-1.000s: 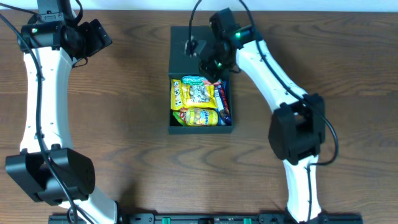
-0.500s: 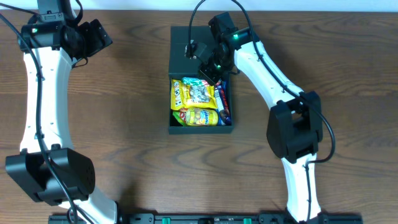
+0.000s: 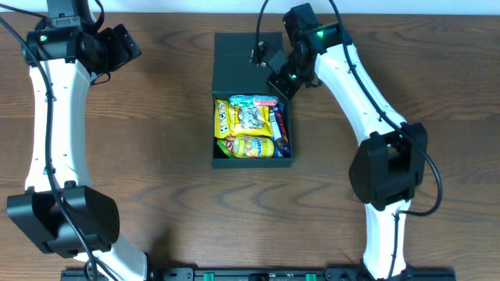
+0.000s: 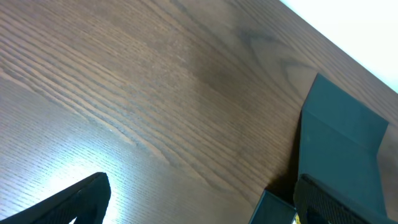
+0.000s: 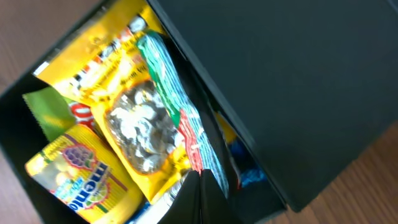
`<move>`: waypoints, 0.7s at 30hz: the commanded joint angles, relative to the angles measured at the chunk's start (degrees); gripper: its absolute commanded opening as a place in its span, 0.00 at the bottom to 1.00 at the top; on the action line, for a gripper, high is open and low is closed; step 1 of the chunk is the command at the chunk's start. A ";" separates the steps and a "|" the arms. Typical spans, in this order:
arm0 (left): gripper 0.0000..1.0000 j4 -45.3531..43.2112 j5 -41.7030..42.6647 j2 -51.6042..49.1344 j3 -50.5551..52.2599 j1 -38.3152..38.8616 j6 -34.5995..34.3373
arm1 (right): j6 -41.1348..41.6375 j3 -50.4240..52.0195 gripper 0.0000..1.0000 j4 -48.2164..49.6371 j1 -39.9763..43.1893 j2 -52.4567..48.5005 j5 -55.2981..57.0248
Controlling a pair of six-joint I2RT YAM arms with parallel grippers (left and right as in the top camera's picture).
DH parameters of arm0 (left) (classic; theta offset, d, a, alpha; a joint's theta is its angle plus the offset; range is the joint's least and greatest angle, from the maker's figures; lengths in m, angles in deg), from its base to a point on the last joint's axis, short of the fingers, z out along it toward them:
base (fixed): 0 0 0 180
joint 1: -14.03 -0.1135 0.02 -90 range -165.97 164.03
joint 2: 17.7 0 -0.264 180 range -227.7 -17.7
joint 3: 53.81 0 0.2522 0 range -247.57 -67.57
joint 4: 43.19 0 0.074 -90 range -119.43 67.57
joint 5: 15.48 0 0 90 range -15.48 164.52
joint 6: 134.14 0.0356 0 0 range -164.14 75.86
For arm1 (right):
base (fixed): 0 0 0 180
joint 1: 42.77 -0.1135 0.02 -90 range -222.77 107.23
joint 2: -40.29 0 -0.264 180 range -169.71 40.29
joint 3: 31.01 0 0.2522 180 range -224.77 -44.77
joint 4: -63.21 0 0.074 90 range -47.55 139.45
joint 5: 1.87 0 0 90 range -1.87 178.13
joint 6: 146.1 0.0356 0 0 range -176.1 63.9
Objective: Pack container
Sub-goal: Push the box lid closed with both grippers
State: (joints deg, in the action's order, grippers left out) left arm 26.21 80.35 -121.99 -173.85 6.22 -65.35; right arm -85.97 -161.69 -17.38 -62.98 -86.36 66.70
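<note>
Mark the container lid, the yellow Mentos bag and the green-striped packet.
container lid [image 3: 238,66], overhead, middle of the flap.
yellow Mentos bag [image 3: 251,146], overhead, centre of its front.
green-striped packet [image 5: 163,71], right wrist, its green upper part.

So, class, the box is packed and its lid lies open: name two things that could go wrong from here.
1. The teal-striped packet stands up along the hinge, so the lid may catch or crush it when folded.
2. The right gripper sits at the lid's side edge and the left gripper is far off; an off-centre push might skew the container.
</note>
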 commanded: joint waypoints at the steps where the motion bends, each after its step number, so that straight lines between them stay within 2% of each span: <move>1: 0.95 0.22 0.20 -0.44 -0.61 0.02 -0.66 | 0.48 2.58 0.01 0.26 0.00 -0.11 2.40; 12: 0.95 0.24 0.20 -0.44 -0.61 0.02 -0.66 | 2.86 11.72 0.01 7.63 -0.07 -0.11 2.38; 16: 0.95 0.24 0.20 -0.44 -0.61 0.02 -0.66 | 4.66 10.91 0.01 8.74 -0.07 -0.09 2.14; 21: 0.95 0.22 0.22 -0.44 -0.61 0.02 -0.68 | 4.74 4.96 0.01 4.57 -0.07 1.01 -2.69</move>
State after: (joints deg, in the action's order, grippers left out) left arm 26.25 80.37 -121.99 -173.85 6.22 -65.35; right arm -82.43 -152.05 -11.59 -62.98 -86.40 67.56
